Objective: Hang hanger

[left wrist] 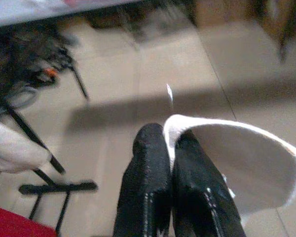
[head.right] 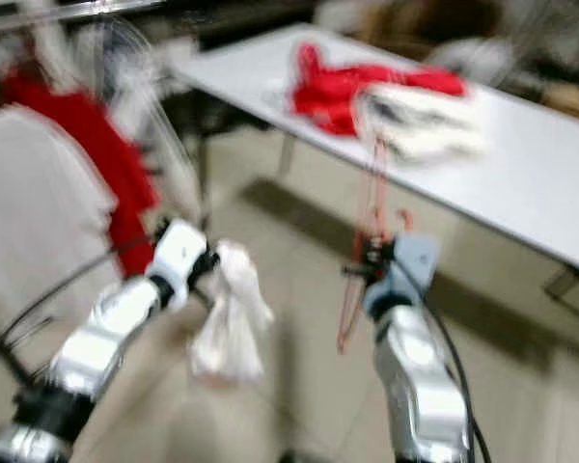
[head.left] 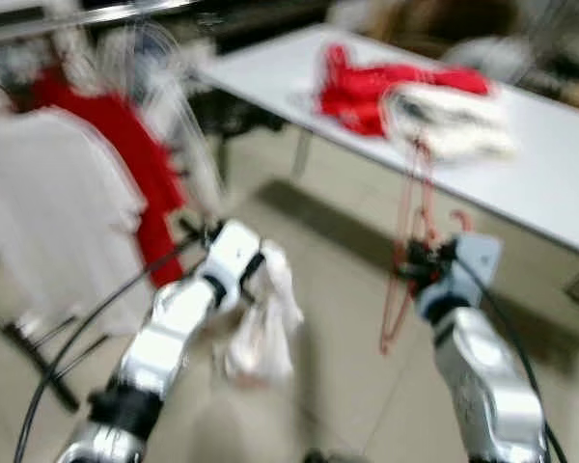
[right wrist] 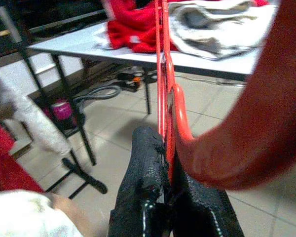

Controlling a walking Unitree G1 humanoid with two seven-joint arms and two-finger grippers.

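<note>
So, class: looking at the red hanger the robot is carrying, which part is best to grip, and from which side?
Grip a thin side bar of the red hanger, as the right gripper does, fingers closing across the flat frame from the side. This probably leaves the hook, blurred in the head views, free to go over the rail. The left gripper pinches white cloth.

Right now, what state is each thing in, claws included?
Left claw: shut on white garment, which dangles above the floor.
Right claw: shut on red hanger, held upright in the air.
Clothes pile: red and white, heaped on the white table.
Rack garments: hanging, white in front of red.
</note>
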